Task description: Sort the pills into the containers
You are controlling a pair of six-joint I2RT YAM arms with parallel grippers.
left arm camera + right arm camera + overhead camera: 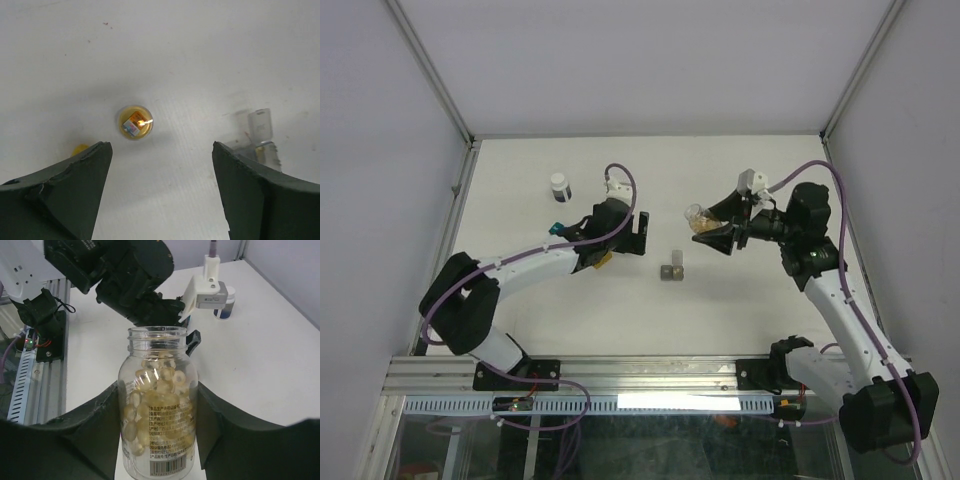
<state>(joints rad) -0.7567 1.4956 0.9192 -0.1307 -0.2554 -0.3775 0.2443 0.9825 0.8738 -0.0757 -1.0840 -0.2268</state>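
Observation:
My right gripper [718, 226] is shut on an open clear bottle [697, 217] of yellow pills and holds it above the table, mouth tilted toward the left arm. In the right wrist view the bottle [158, 405] stands between the fingers [159, 407]. The gray container [672, 268] lies below it on the table and also shows in the left wrist view [261, 134]. My left gripper [632, 240] is open and empty above the table [161, 150]. A small round amber thing [135, 122] lies under it. The amber-yellow container [603, 262] peeks from under the left wrist [80, 149]. The teal container [556, 229] lies just behind the left arm.
A small dark bottle with a white cap [560, 186] stands at the back left and shows in the right wrist view [225, 310]. Walls enclose the table on three sides. An aluminium rail [640, 372] runs along the near edge.

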